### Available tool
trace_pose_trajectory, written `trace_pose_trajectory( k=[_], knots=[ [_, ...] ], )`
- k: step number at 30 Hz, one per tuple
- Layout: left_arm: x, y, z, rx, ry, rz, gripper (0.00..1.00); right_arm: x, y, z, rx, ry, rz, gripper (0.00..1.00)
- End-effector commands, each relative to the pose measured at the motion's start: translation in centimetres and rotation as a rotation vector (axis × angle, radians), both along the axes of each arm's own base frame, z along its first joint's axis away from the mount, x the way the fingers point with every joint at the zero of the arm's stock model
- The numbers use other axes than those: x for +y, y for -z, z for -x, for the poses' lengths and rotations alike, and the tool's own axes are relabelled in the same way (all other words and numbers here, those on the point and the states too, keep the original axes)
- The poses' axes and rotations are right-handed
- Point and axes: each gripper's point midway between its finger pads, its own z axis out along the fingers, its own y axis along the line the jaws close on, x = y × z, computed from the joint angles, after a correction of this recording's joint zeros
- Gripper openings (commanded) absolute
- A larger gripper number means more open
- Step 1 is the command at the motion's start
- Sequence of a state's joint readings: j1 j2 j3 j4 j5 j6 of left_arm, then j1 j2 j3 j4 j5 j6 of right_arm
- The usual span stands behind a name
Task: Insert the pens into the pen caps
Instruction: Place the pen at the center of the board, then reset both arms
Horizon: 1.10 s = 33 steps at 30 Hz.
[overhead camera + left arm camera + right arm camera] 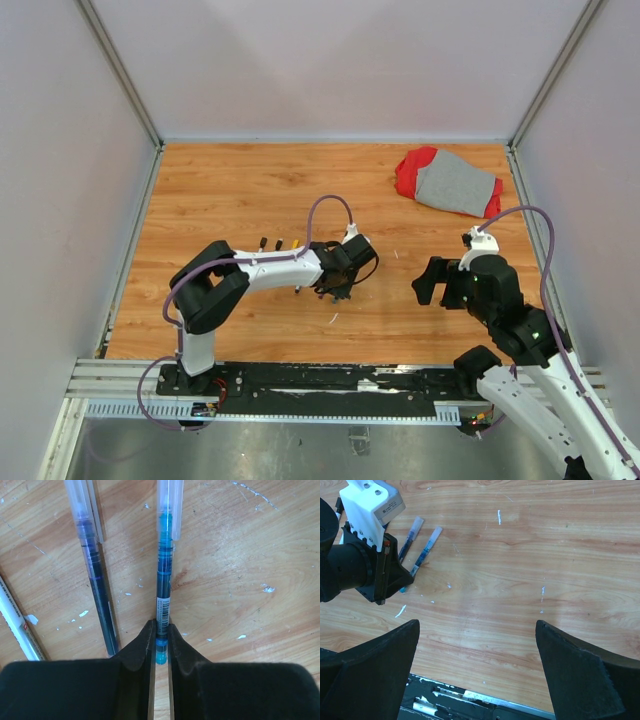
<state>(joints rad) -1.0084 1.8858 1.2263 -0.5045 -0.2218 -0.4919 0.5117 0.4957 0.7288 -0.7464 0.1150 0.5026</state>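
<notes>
Your left claw (160,635) is pinched on the tail of the blue pen (164,580), flat on the desk (240,580); a darker pen (97,590) lies just beside that pen. Your right claw (477,630) hangs wide, empty, well apart from it. Lift straight, keep the barrel level, don't drag the neighbour.

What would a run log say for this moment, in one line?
left hand: shut on blue pen | right hand: open, holding nothing
</notes>
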Motion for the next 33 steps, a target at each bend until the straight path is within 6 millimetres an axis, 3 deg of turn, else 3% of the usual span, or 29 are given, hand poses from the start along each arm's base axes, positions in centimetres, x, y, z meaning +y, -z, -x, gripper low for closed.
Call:
trace_pose_trajectory(
  k=[1, 10, 13, 16, 20, 23, 29, 33],
  knots=[
    [0.0, 0.9, 1.3, 0.066, -0.019, 0.04, 0.15, 0.2, 0.6, 0.1, 0.02, 0.002, -0.02, 0.99],
    [-0.4, 0.7, 1.2, 0.064, -0.022, 0.056, 0.25, 0.2, 0.8, 0.2, 0.025, 0.004, -0.021, 0.99],
    [-0.6, -0.5, 0.8, 0.034, -0.024, 0.077, 0.28, 0.2, 0.7, 0.2, 0.021, 0.003, -0.025, 0.99],
    [-1.1, -3.2, -0.2, -0.036, -0.015, 0.122, 0.34, 0.1, 0.3, 0.3, 0.008, 0.001, -0.027, 0.99],
    [-1.4, -8.4, -2.1, -0.185, 0.0, 0.197, 0.43, 0.0, -0.3, 0.3, -0.022, -0.006, -0.024, 0.99],
    [-0.6, -11.9, -3.1, -0.307, -0.013, 0.251, 0.48, -0.2, -0.8, 0.4, -0.049, -0.011, -0.025, 0.99],
    [3.3, -18.0, -3.2, -0.531, -0.063, 0.379, 0.61, -0.5, -2.3, 0.8, -0.128, -0.027, -0.036, 0.98],
    [7.8, -20.5, -2.4, -0.641, -0.157, 0.459, 0.78, -0.9, -3.7, 1.0, -0.187, -0.037, -0.034, 0.98]
  ],
)
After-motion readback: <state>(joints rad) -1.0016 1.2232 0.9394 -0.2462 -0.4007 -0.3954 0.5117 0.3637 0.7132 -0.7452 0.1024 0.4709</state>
